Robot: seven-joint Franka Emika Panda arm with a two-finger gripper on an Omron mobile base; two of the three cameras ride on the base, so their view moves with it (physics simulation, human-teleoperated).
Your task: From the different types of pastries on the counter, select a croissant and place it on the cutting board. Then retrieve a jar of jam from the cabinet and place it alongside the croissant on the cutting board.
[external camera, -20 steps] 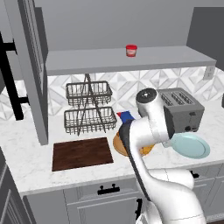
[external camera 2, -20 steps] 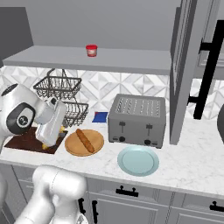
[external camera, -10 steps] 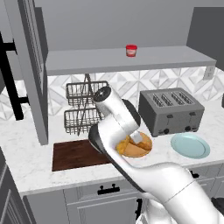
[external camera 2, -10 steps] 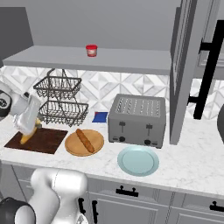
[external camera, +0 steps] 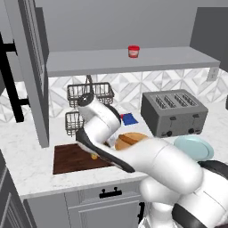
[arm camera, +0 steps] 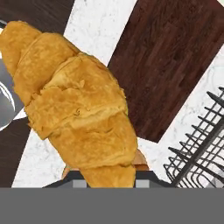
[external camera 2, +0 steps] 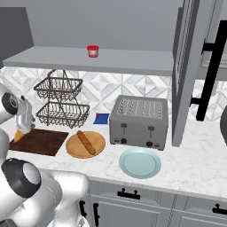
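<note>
A grey kitchen's white marbled surface [external camera 2: 199, 164] carries the work. The tool [external camera 2: 22, 128] is pinched on the croissant [arm camera: 78, 109], held over the cutting board [external camera: 73, 158], not yet set down. The jar of jam [external camera: 133, 51] sits on the cabinet [external camera: 133, 62] shelf, so fetching it seems wholly left.

Even, soft rendered light falls from above, with no glare. A faint shadow lies under the long grey shelf [external camera: 129, 62]. The golden flaky croissant [arm camera: 78, 109] looks slightly soft close up; edges elsewhere stay sharp, undistorted.
</note>
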